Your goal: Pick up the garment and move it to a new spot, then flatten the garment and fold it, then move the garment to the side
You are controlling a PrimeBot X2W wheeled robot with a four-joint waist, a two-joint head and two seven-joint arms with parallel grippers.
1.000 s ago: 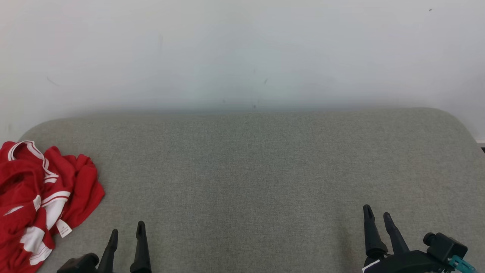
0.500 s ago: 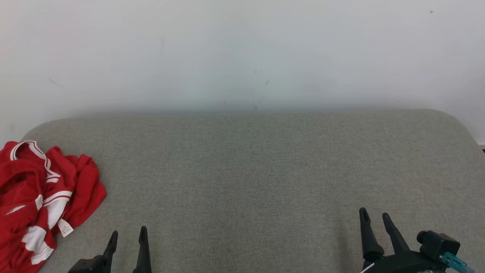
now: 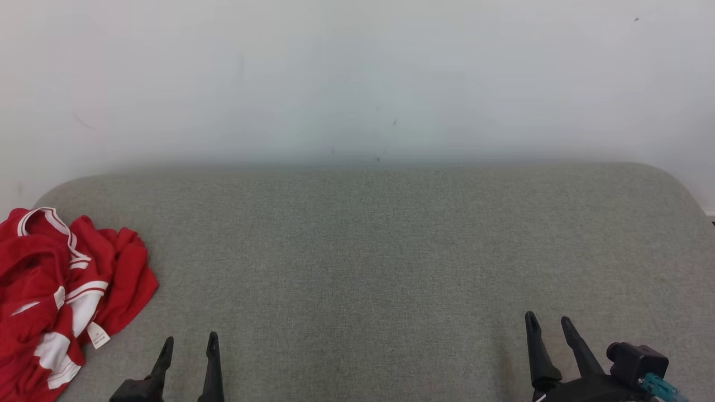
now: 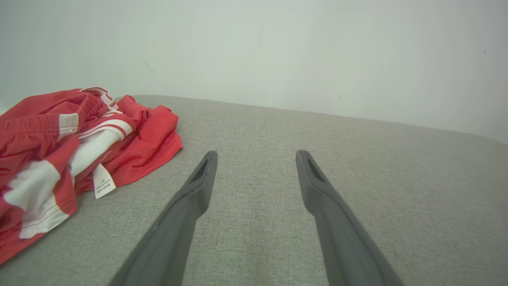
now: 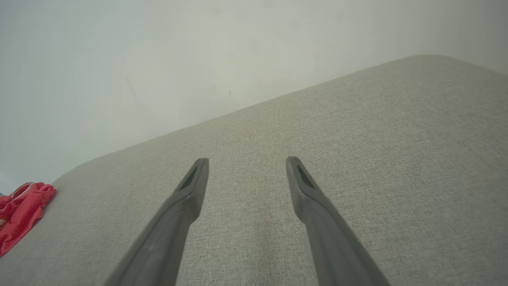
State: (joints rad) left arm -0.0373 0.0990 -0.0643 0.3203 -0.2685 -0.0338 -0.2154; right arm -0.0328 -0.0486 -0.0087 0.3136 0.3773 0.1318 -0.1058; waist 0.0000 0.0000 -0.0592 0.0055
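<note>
Grey cushion (image 3: 391, 251), crumpled red garment (image 3: 33, 268), white tag (image 4: 102, 180), print illegible

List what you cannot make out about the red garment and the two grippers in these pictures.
Red garment: in the head view, the left and bottom edges cut it off, and its own crumpled folds hide its full shape.
White label: in the left wrist view, the print is too small to read.
Left gripper and right gripper: in the head view, the bottom edge cuts off the arms behind the fingers.
</note>
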